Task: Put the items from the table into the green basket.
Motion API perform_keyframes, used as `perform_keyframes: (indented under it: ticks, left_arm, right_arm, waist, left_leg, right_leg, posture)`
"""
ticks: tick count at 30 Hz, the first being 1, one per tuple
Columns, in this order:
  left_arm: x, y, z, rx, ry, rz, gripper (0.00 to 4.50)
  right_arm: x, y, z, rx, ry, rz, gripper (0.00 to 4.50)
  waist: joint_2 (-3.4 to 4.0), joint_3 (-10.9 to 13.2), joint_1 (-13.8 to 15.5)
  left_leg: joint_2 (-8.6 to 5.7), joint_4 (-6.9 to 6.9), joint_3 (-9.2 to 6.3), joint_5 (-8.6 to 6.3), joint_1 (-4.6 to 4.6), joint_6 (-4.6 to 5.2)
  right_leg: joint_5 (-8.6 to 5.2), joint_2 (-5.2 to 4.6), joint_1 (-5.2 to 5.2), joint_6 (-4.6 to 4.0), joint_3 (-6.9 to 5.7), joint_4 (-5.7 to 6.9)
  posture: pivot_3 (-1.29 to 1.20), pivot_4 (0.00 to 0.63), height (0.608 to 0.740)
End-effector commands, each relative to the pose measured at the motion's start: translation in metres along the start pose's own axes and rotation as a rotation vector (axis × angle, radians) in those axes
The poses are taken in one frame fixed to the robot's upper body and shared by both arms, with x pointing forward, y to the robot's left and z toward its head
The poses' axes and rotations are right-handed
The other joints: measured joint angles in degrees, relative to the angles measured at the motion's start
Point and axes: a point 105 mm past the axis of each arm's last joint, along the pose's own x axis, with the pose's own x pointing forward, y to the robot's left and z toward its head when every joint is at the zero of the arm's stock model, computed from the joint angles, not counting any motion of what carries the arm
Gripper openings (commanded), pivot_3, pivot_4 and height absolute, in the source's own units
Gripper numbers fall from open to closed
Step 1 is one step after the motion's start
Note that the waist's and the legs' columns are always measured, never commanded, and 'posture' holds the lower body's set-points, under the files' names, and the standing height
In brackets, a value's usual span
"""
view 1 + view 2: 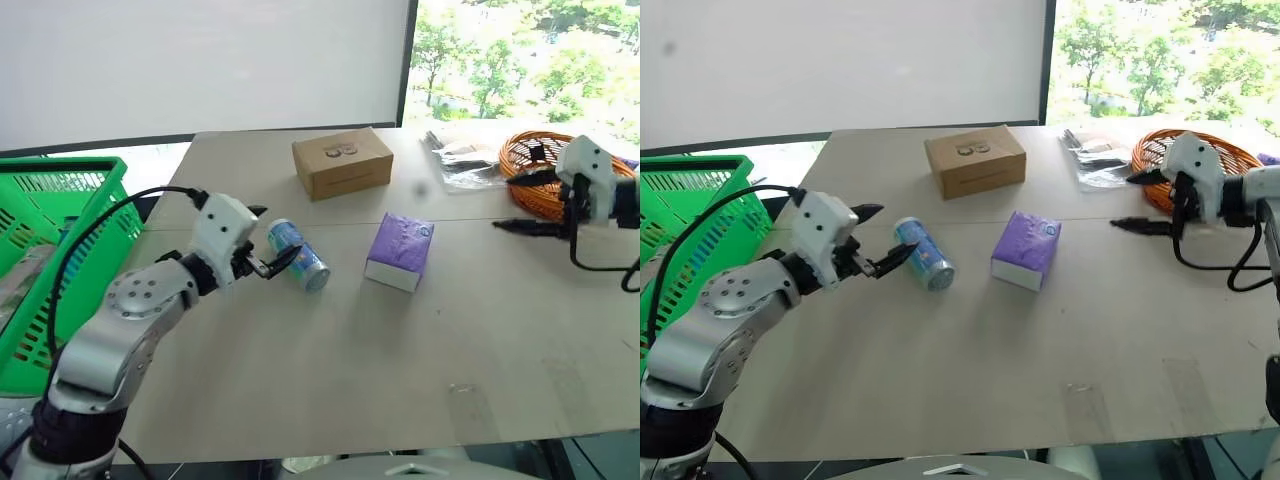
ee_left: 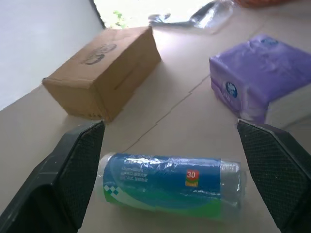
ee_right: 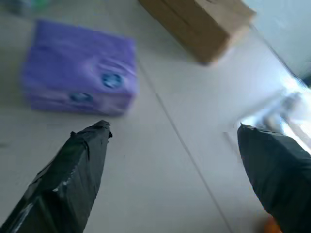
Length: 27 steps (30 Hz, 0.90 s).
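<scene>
Not everything looks binned yet: can (image 1: 298, 254) and purple pack (image 1: 400, 250) both lie mid-desk (image 1: 330, 370), basket (image 1: 60, 230) well left. Left pincer (image 1: 268, 240) gapes beside the can; right pincer (image 1: 522, 201) released, empty.

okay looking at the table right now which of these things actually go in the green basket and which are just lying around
Part of the job:
- blue can, lying on its side between the open fingers of the left hand
- purple pack
- green basket, the destination

Just lying about:
- cardboard box
- orange wicker bowl
- clear plastic wrapper
</scene>
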Motion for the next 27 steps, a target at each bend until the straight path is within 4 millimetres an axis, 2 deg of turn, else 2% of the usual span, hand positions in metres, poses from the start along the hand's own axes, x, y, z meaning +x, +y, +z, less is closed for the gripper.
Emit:
perform_keyframes:
  ticks: [1, 4, 7, 10, 13, 19, 22, 27]
  left_arm:
    - [0.007, 0.009, -0.002, 0.139, -0.013, -0.168, 4.50]
    - [0.016, 0.033, -0.024, 0.334, 0.087, -0.278, 4.50]
    - [0.020, 0.048, -0.017, 0.372, 0.052, -0.400, 4.50]
    - [0.026, 0.059, -0.020, 0.537, 0.101, -0.492, 4.50]
    - [0.035, 0.055, -0.030, 0.642, 0.165, -0.632, 4.50]
    - [0.064, 0.034, -0.035, 0.826, 0.232, -0.839, 4.50]
    - [0.075, 0.033, -0.040, 0.891, 0.307, -0.853, 4.50]
    - [0.079, 0.036, -0.060, 0.978, 0.473, -0.871, 4.50]
  right_arm:
    - [0.008, 0.033, 0.025, 0.031, -0.082, 0.079, 4.46]
    - [0.021, 0.049, 0.018, 0.041, -0.076, 0.082, 4.46]
    - [0.023, 0.050, 0.015, 0.054, -0.081, 0.030, 4.46]
    - [0.020, 0.056, 0.009, 0.064, -0.070, 0.015, 4.46]
    - [0.020, 0.062, 0.006, 0.074, -0.073, 0.005, 4.46]
    - [0.022, 0.071, 0.000, 0.094, -0.078, -0.023, 4.46]
    - [0.022, 0.075, -0.002, 0.097, -0.076, -0.036, 4.46]
    - [0.022, 0.077, 0.004, 0.082, -0.100, -0.069, 4.46]
  waist:
    - [0.10, -0.02, 0.30]
    - [0.02, -0.04, 0.79]
    - [0.01, -0.04, 0.72]
    - [-0.15, -0.09, 0.77]
    - [-0.18, -0.12, 0.44]
    - [-0.44, -0.09, -1.50]
    - [-0.51, -0.09, -3.01]
    - [-0.59, -0.08, -6.10]
  left_leg:
    - [-0.01, 0.02, 0.00, 0.00, -0.05, 0.00]
    - [-0.05, 0.13, 0.07, -0.01, -0.11, 0.02]
    - [-0.05, 0.31, 0.28, 0.00, -0.21, 0.02]
    - [-0.06, 0.62, 0.13, 0.00, -0.46, 0.03]
    - [-0.26, 0.68, 0.21, -0.08, -0.47, 0.17]
    - [-0.31, 0.98, 0.27, -0.25, -0.59, 0.46]
    - [-0.31, 0.99, 0.40, -0.29, -0.57, 0.52]
    - [-0.11, 1.01, 0.82, -0.35, -0.40, 0.64]
  right_leg:
    - [0.00, -0.01, -0.04, 0.01, -0.04, -0.04]
    - [-0.15, 0.02, -0.01, -0.09, -0.20, -0.06]
    - [-0.20, 0.05, 0.01, 0.04, -0.47, -0.07]
    - [0.10, 0.07, -0.02, 0.08, -0.67, -0.09]
    - [0.13, 0.05, 0.01, 0.08, -0.58, -0.09]
    - [0.21, 0.04, 0.04, 0.21, -0.49, -0.13]
    - [0.25, 0.03, 0.04, 0.29, -0.35, -0.15]
    - [0.29, 0.05, 0.04, 0.61, 0.14, -0.10]
  posture:
    - [0.24, 0.000, 0.740]
    - [0.20, 0.000, 0.740]
    - [0.17, 0.000, 0.740]
    - [0.14, 0.000, 0.740]
    - [0.11, 0.000, 0.740]
    - [0.02, 0.000, 0.740]
    - [-0.01, 0.000, 0.740]
    - [-0.05, 0.000, 0.740]
